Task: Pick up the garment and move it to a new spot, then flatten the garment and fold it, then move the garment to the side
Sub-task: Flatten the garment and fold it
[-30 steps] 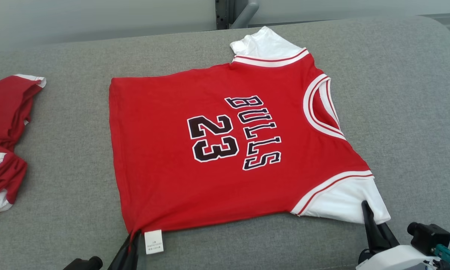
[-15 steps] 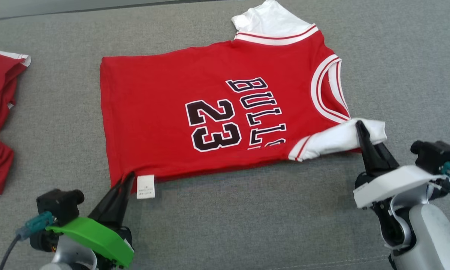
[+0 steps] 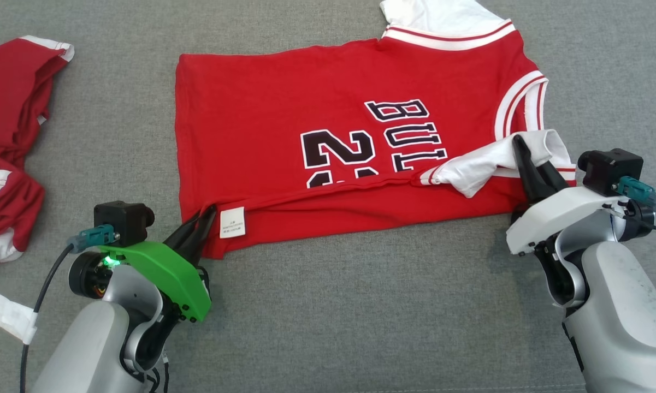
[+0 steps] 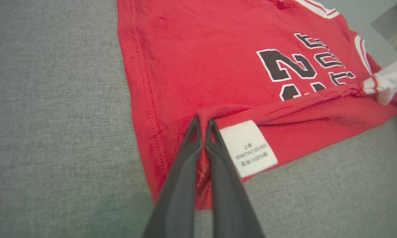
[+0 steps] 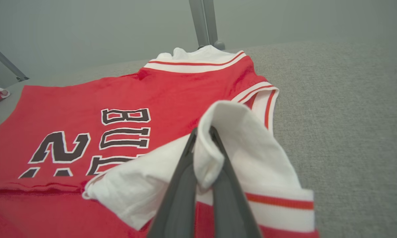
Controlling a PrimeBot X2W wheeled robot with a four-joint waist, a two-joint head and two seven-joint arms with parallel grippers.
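The garment (image 3: 306, 109) is a red jersey with white sleeves and black lettering, spread on the grey cushion. Its near edge is lifted and turned back over the number. My left gripper (image 3: 210, 210) is shut on the near hem corner (image 4: 201, 120), beside the white care label (image 3: 232, 222). My right gripper (image 3: 518, 141) is shut on the near white sleeve (image 5: 218, 132), which drapes over its fingers. The far white sleeve (image 3: 437, 13) lies flat at the top. In the right wrist view the garment (image 5: 86, 99) stretches away to the left.
Another red and white garment (image 3: 5, 142) lies crumpled at the left edge of the cushion (image 3: 360, 305). Bare grey fabric spreads in front of the jersey and to its right. A metal post (image 5: 205, 23) stands behind the cushion.
Both grippers have carried the near edge away from me, over the jersey, so the fold now hides the lower half of the number. The head camera has tilted down meanwhile.
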